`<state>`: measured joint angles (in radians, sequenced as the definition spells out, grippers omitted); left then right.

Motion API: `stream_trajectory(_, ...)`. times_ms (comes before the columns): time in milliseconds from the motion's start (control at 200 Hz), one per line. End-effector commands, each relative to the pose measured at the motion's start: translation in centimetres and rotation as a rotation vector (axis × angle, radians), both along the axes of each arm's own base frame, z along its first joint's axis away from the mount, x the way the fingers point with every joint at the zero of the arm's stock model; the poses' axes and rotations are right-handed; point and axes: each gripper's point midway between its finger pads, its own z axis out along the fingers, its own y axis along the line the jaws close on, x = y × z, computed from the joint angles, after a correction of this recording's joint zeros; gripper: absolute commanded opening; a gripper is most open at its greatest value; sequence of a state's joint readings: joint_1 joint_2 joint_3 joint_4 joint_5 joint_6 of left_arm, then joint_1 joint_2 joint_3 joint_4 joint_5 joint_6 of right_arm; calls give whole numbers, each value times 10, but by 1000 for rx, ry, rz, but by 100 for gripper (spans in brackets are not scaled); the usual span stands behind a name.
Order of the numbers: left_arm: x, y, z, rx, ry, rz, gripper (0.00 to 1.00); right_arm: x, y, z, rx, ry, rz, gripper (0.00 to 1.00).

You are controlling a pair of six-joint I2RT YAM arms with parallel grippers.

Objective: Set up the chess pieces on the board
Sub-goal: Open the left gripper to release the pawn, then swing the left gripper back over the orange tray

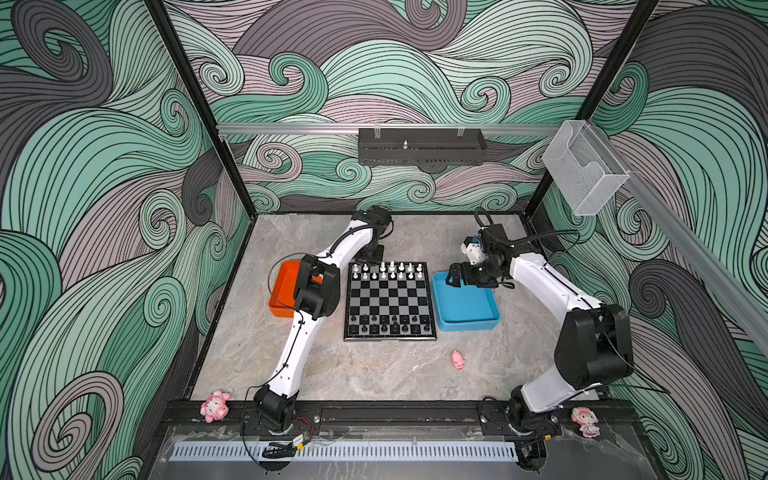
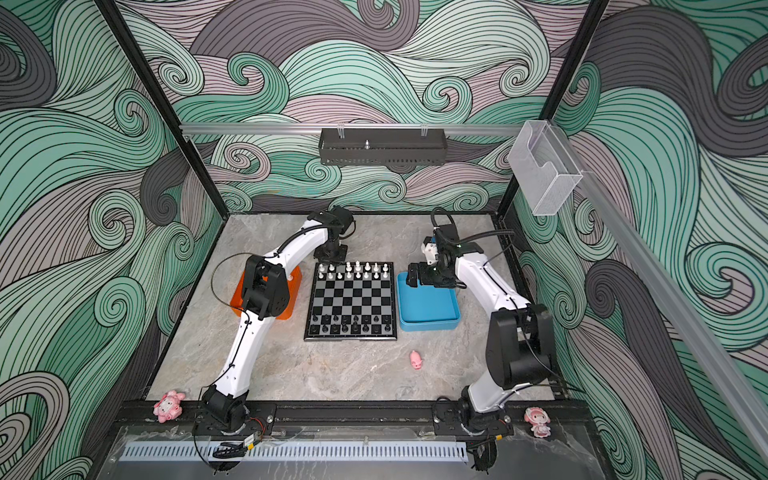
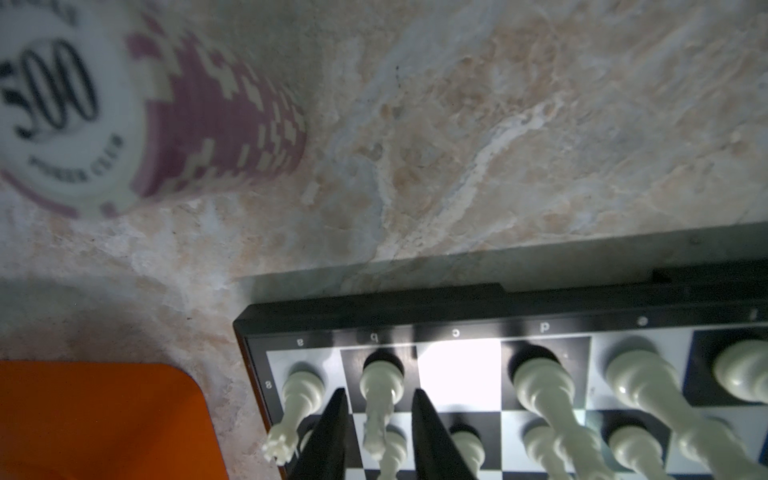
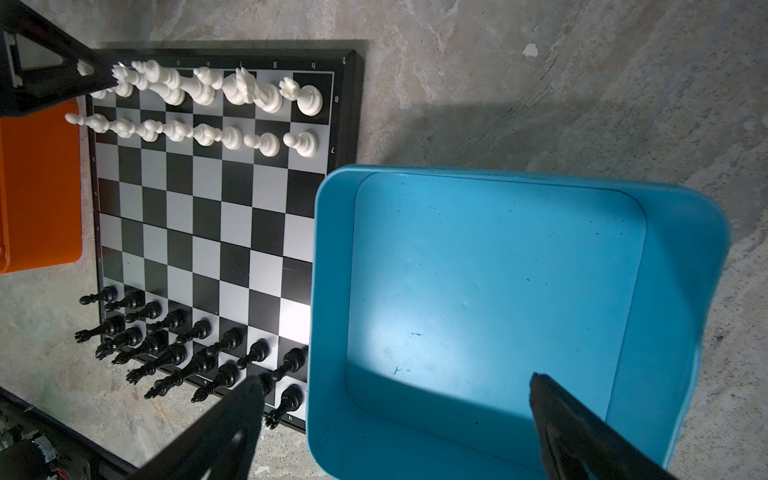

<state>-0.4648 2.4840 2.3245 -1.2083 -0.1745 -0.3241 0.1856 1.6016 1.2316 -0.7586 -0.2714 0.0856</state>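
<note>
The board (image 1: 390, 301) lies mid-table, and in both top views white chess pieces (image 1: 388, 270) fill its two far rows while black ones (image 1: 388, 326) fill the two near rows. My left gripper (image 3: 379, 392) reaches down at the far left corner (image 1: 370, 261). Its fingers stand either side of a white knight (image 3: 380, 386), and a gap shows on each side. The light square (image 3: 457, 374) beside the knight holds nothing. My right gripper (image 4: 397, 379) hangs wide open and empty over the blue tray (image 4: 498, 291), at its far left corner in a top view (image 1: 452, 279).
An orange tray (image 1: 284, 291) sits left of the board, partly under my left arm. A stack of purple poker chips (image 3: 187, 116) stands beyond the board's far left corner. A pink pig (image 1: 457, 360) lies near the front right. Pink figurines (image 1: 215, 406) sit on the front rail.
</note>
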Motion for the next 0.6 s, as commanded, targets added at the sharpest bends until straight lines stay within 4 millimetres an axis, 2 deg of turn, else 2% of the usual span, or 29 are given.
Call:
stream_trajectory(0,5,5,13,4,-26,12,33,-1,1,-2,11,9,7,99)
stream_trajectory(185,4,4,34,-15,-53,12,34,-1,1,-1,11,5,6,99)
stream_trajectory(310,2,6,58,-28,-85,13,36,1,2,1,18,1,4,99)
stream_trajectory(410,-1,8,78,-36,-112,13,42,2,3,5,29,-3,0,99)
stream_trajectory(595,-10,21,116,-20,-171,36,59,-1,-3,17,3,-14,-36,99)
